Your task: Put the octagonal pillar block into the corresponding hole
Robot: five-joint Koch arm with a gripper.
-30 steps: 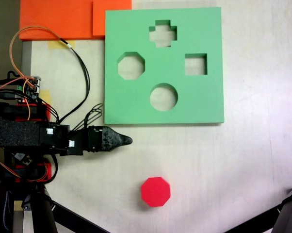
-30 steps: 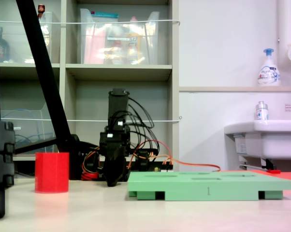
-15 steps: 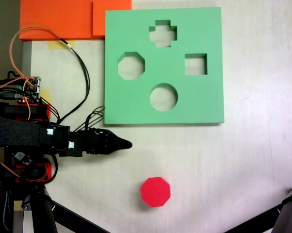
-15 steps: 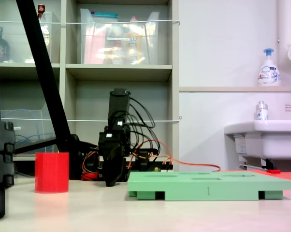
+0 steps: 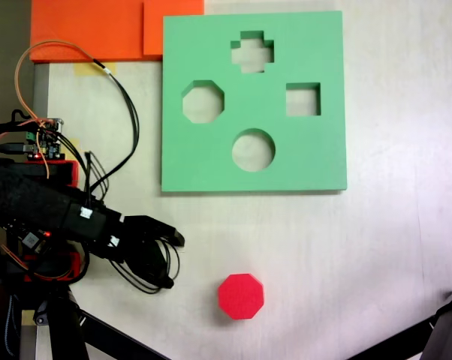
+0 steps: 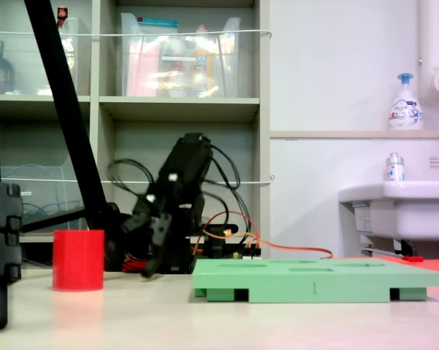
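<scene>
— Fingers [image 5: 175, 238] of the gripper [image 5: 172, 260] are seen spread apart in a fixed view from above, one tip higher in the picture and one lower, nothing between them. How is the octagonal pillar block [image 5: 241, 296] placed there?

— It is seen standing on the table [image 5: 376, 247], to the right of the gripper and slightly lower in the picture, apart from it. The green board [image 5: 211, 161] lies higher in the picture, and the corresponding hole [image 5: 203, 102] is cut near its left side.

— And from a fixed view at table level?

— The gripper [image 6: 136, 248] is shown tilted down with its jaws parted, tips at the table top. The block [image 6: 78, 260] is found to its left, upright, and the board [image 6: 318, 281] to its right.
</scene>
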